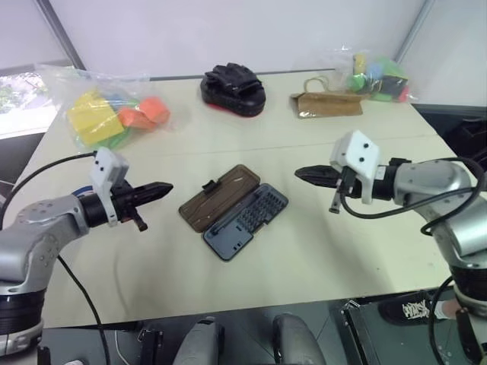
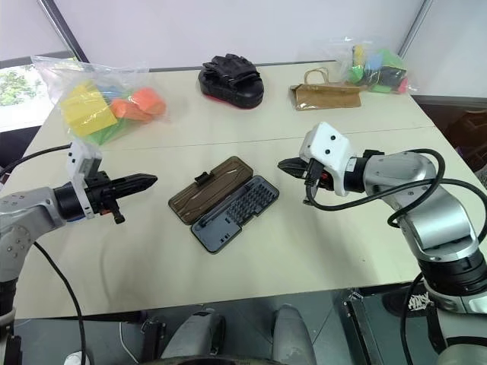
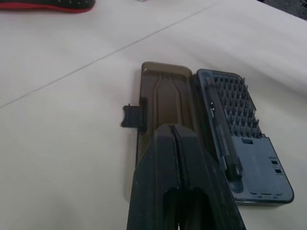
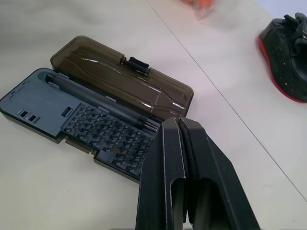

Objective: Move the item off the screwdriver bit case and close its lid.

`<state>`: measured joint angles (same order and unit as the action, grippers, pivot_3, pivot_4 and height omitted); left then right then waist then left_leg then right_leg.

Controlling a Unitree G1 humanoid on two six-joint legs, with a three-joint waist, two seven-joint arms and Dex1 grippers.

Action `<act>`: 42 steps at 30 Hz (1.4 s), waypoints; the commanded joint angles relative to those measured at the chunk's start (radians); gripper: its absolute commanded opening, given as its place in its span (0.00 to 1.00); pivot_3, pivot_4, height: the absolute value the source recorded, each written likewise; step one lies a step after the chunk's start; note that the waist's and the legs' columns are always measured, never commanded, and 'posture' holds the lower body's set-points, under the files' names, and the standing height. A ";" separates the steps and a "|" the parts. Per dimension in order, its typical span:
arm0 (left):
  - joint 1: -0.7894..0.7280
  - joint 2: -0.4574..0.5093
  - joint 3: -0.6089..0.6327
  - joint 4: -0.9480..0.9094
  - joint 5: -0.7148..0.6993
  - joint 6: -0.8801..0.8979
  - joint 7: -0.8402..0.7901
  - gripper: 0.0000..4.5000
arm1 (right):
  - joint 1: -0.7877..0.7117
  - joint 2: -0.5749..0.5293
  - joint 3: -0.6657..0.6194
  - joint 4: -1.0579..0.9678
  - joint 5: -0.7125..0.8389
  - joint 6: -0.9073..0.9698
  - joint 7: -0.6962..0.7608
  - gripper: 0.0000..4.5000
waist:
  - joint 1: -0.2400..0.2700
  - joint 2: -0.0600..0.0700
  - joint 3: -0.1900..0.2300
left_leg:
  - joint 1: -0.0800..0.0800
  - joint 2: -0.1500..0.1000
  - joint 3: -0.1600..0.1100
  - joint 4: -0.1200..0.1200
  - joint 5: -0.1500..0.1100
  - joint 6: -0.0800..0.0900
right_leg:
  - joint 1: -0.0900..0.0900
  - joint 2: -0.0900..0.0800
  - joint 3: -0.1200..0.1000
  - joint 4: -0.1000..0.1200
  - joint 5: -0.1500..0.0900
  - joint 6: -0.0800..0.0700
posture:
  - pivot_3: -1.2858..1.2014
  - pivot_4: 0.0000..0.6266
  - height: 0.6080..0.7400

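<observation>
Pale table (image 1: pixel 228 289), white wall (image 1: pixel 228 30) behind

One screwdriver bit case (image 1: pixel 249 217), one mitt (image 1: pixel 233 89), seemingly three bags (image 1: pixel 106 106).

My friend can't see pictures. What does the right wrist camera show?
An open screwdriver bit case lies on a pale table, its smoky-brown lid folded flat beside the tray. The shut right gripper points toward it, and a black padded mitt sits farther off.

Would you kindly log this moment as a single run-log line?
screwdriver bit case: open on table, nothing on it | lid: flat beside tray | left gripper: shut, empty | right gripper: shut, empty
</observation>
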<state>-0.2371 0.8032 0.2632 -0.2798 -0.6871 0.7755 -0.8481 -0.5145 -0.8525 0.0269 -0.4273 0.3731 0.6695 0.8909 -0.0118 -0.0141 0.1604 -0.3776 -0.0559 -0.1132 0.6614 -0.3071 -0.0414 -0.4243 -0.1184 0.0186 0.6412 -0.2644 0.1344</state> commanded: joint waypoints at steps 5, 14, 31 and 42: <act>0.020 0.030 -0.041 -0.020 0.062 -0.043 -0.013 0.00 | -0.018 0.011 -0.011 -0.020 -0.004 -0.017 -0.013 0.01 | -0.001 0.000 0.000 | 0.000 0.000 0.000 0.000 0.000 0.000 | 0.000 0.000 0.000 0.000 0.000 0.000 | 0.52 0.24 1.00; 0.051 0.017 -0.064 -0.016 0.073 -0.051 -0.027 0.63 | -0.015 0.022 -0.008 -0.028 -0.006 -0.011 -0.028 0.00 | 0.000 0.000 0.000 | 0.000 0.000 0.000 0.000 0.000 0.000 | 0.000 0.000 0.000 -0.001 0.000 0.000 | 0.52 0.24 1.00; -0.043 -0.166 -0.213 0.109 0.300 -0.064 0.234 0.99 | 0.000 0.031 -0.011 -0.050 -0.010 -0.007 -0.061 0.00 | 0.001 0.000 0.000 | -0.001 0.000 0.000 0.000 0.001 -0.002 | -0.001 0.000 0.000 -0.001 0.000 0.000 | 0.52 0.24 1.00; -0.093 -0.212 -0.290 0.151 0.401 -0.084 0.278 0.99 | 0.021 0.032 -0.018 -0.083 -0.007 0.006 -0.100 0.00 | 0.001 0.000 0.000 | -0.001 0.000 0.000 0.000 0.001 -0.002 | -0.001 0.000 0.000 -0.001 0.000 0.000 | 0.52 0.24 1.00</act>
<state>-0.3118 0.5920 -0.0261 -0.1227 -0.3025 0.7044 -0.5847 -0.4905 -0.8217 0.0315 -0.4725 0.3655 0.6777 0.8010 -0.0108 -0.0142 0.1605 -0.3790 -0.0563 -0.1130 0.6614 -0.3057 -0.0439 -0.4249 -0.1186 0.0184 0.6399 -0.2643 0.1345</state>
